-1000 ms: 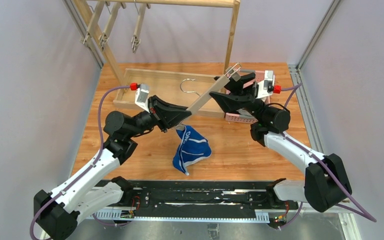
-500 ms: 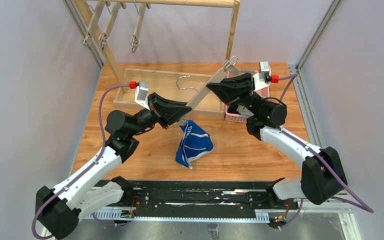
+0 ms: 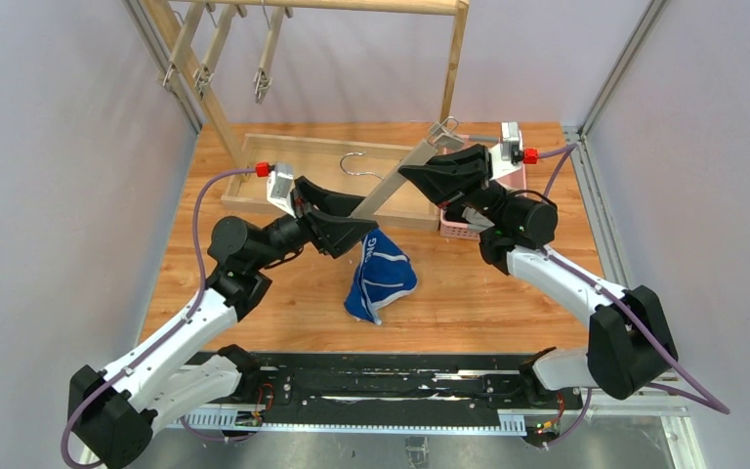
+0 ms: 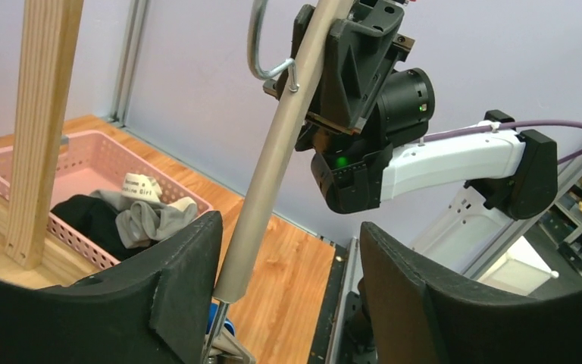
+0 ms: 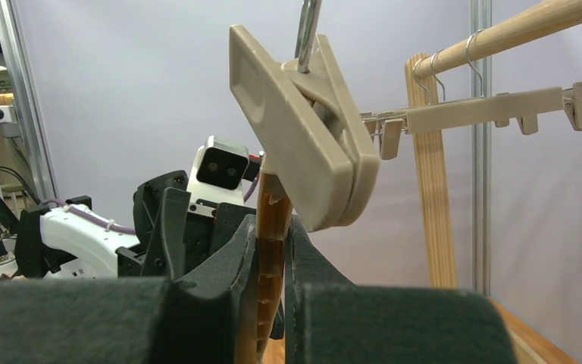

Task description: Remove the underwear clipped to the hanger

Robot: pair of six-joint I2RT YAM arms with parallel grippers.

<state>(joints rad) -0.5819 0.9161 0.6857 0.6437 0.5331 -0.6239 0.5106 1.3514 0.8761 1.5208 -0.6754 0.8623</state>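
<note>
Gripped the hanger [image 3: 391,189] close to its upper end with the right gripper [image 3: 410,176], clenched tight on the bar just under the hanger's top clip [image 5: 303,129], itself shut on nothing. Set the left gripper [image 3: 361,231] at the hanger's lower end, released and spread wide, straddling the bar without touching it, judging by the left wrist view. Found the blue briefs [image 3: 379,281] hanging off the hanger's lower end in a bunch, apparently still caught in the bottom clip; only a sliver of blue seen there from the left wrist, so not certain. Saw the black briefs [image 4: 87,216] and the grey briefs [image 4: 150,220] lying together in the pink basket [image 4: 15,158], beside the hanger's upper end and clear of both clips. Judged two of the three pieces done, then. Left to do: pinch the blue cloth just below the hanger's lower clip, pull it free, and drop it in with the others
</note>
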